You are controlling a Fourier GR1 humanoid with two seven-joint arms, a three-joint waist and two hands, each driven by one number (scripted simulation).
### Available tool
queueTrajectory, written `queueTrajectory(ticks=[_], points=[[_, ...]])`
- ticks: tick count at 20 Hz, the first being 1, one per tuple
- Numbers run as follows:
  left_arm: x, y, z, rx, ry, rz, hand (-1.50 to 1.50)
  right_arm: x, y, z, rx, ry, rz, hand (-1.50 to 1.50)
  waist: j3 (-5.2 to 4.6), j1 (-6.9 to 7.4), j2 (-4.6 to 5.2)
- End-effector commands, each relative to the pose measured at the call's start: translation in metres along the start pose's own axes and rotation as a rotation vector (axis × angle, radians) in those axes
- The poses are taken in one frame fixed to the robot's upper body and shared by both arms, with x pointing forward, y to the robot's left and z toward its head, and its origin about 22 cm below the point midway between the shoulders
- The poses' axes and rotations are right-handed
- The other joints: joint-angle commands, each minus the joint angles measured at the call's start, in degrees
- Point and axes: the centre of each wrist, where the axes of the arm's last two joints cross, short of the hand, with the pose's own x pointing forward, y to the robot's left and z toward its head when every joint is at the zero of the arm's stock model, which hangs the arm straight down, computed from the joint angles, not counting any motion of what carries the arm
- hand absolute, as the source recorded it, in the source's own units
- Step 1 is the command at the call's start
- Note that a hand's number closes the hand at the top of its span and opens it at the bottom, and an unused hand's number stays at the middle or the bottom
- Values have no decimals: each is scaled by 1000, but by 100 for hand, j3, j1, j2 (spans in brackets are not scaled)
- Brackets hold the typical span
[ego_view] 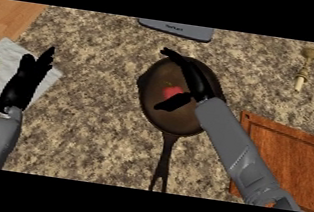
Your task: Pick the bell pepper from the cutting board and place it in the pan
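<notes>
The bell pepper lies in the pan (160,116), under the open right robot hand (190,87). The right hand should now move away from the pan. Left of the pan, the left robot hand (26,79) rests with fingers straight. Right of the pan, the cutting board (297,163) is bare.

We see two smooth grey forearms, each ending in a black hand — the left hand (25,82) slim and glossy, the right hand (189,82) equally dark — with recessed panel seams near the wrists.
</notes>
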Motion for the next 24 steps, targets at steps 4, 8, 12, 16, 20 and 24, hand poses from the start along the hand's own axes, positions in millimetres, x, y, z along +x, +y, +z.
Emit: queueTrajectory(ticks=[4,8,12,16,20,24], points=[[-7,7,1,30,26,13,0,1,-6,-3,-160,-10,-135,-150,-5,-257,-45],[-25,3,12,52,57,33,0,11,-15,-16,-208,36,-122,-150,-12,-427,-90],[-30,22,23,69,61,23,0,-14,-74,0,-265,54,-169,-150,-7,-507,-102],[-16,23,18,81,58,29,0,-27,-130,19,-291,50,-199,-150,-5,-602,-92],[-40,29,20,102,77,40,0,-40,-174,45,-289,22,-207,-150,-11,-693,-107],[-34,21,20,94,54,29,0,-28,-233,59,-246,12,-203,-150,-8,-650,-96]])
